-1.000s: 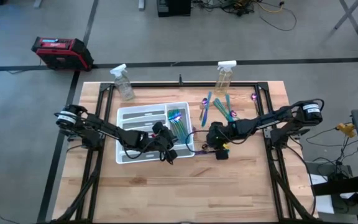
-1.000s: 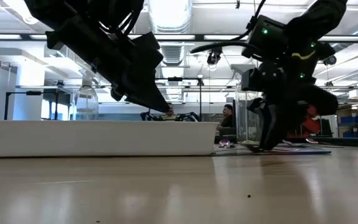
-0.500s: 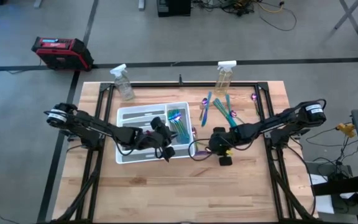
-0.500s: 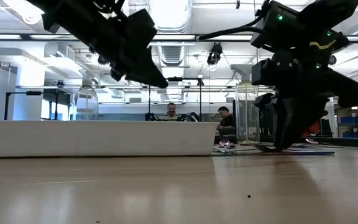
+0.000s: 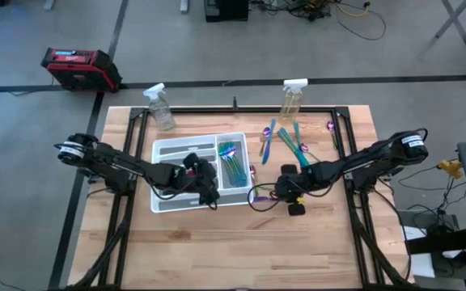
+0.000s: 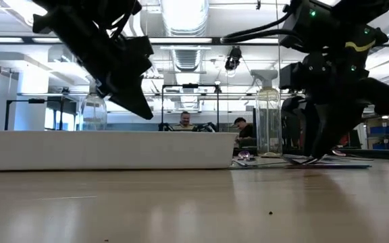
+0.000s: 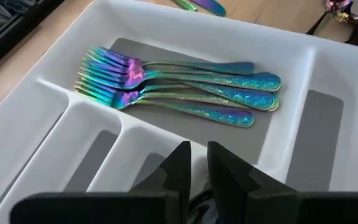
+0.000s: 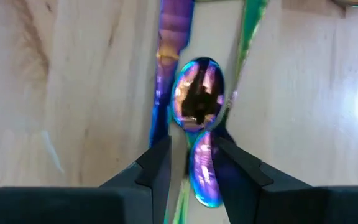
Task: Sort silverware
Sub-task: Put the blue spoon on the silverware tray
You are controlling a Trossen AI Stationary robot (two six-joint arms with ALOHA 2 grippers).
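As I look down from the overhead camera, table: wooden top, both arms reaching in toward the middle.
Tray: white divided organiser on the left half of the table.
Forks: iridescent teal and purple, stacked together in one tray compartment, tines all pointing the same way.
Left gripper: poised over the tray, above a divider next to the fork compartment. Fingers just a slit apart, and I see nothing between them.
Right gripper: down at the tabletop just right of the tray. Fingers parted and straddling a spoon.
Spoon: purple and blue, lying flat on the wood. Its bowl sits just ahead of the fingertips, its handle runs back between them.
Grip check: I see a sliver of wood between the spoon and one finger; the other side I can't judge, so I won't call it held.
Neighbours: a purple handle and a green handle lie close alongside the spoon.
Loose silverware: teal pieces scattered on the wood behind the right gripper, outside the tray.
Spray bottles: one clear bottle behind the tray, another behind the loose pieces.
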